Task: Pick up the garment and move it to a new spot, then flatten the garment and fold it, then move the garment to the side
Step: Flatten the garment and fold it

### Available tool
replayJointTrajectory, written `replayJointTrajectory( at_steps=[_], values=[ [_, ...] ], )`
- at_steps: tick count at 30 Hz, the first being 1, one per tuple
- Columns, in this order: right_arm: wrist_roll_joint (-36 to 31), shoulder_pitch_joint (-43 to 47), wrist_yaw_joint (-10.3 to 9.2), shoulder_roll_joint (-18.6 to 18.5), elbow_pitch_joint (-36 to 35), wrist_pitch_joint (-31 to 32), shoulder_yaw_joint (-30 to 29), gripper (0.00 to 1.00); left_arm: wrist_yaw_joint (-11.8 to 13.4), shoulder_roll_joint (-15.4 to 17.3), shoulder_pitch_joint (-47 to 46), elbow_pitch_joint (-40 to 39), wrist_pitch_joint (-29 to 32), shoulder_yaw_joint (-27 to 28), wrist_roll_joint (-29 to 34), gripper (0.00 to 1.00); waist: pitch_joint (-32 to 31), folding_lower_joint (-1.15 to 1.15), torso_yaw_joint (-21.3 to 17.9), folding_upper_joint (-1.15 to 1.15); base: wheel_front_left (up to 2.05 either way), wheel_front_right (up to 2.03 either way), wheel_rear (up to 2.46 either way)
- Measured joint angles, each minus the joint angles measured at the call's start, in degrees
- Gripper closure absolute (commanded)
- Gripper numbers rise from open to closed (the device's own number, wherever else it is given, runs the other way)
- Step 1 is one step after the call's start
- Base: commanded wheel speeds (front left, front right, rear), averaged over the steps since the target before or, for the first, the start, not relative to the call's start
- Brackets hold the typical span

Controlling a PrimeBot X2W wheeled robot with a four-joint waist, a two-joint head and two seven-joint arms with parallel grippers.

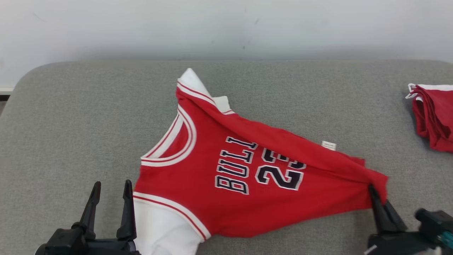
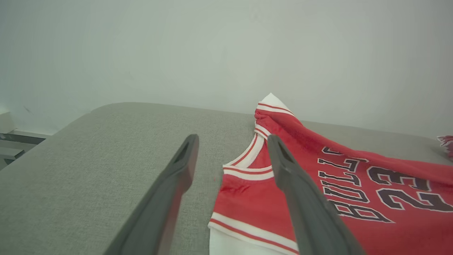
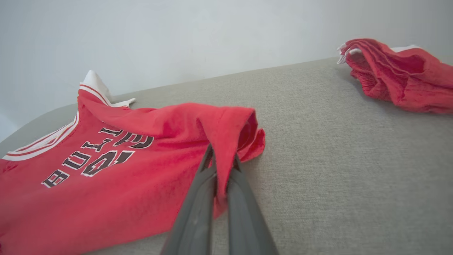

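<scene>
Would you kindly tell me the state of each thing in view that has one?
Jersey: print side up, rumpled, far edge folded over, hem corner pinched.
Left gripper: open, holding nothing.
Right gripper: shut on the jersey's hem corner.
Other garment: folded up in layers, apart from both grippers.

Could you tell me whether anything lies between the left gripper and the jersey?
Nothing visible does. The open left gripper sits right beside the jersey, over the bare grey cushion. The right gripper is shut on the jersey's hem.
</scene>
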Motion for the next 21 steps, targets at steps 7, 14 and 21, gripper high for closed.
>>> replayJointTrajectory(
  at_steps=[7, 14, 21],
  values=[
    [-0.1, 3.8, -0.01, -3.1, -5.7, 2.0, -5.3, 1.0, 0.3, 0.0, -0.3, 0.1, 0.0, -0.9, -0.4, 0.0, 0.8, 0.0, 0.0, 0.0, 0.0, 0.0, 0.0],
    [-2.4, -1.1, -0.01, -3.7, -7.7, 4.7, -3.2, 1.0, 0.5, 0.0, -0.9, 0.5, 0.0, -1.9, -0.9, 0.0, 1.0, -0.01, 2.1, 0.0, 0.0, 0.0, 0.0],
    [-4.0, -13.2, -0.01, -4.0, 0.4, 6.0, 1.3, 1.0, 0.5, 0.0, -2.3, 1.3, 0.0, -3.8, -2.1, 0.0, 1.5, -0.01, 5.3, 0.0, 0.0, 0.0, 0.0]
  ],
)
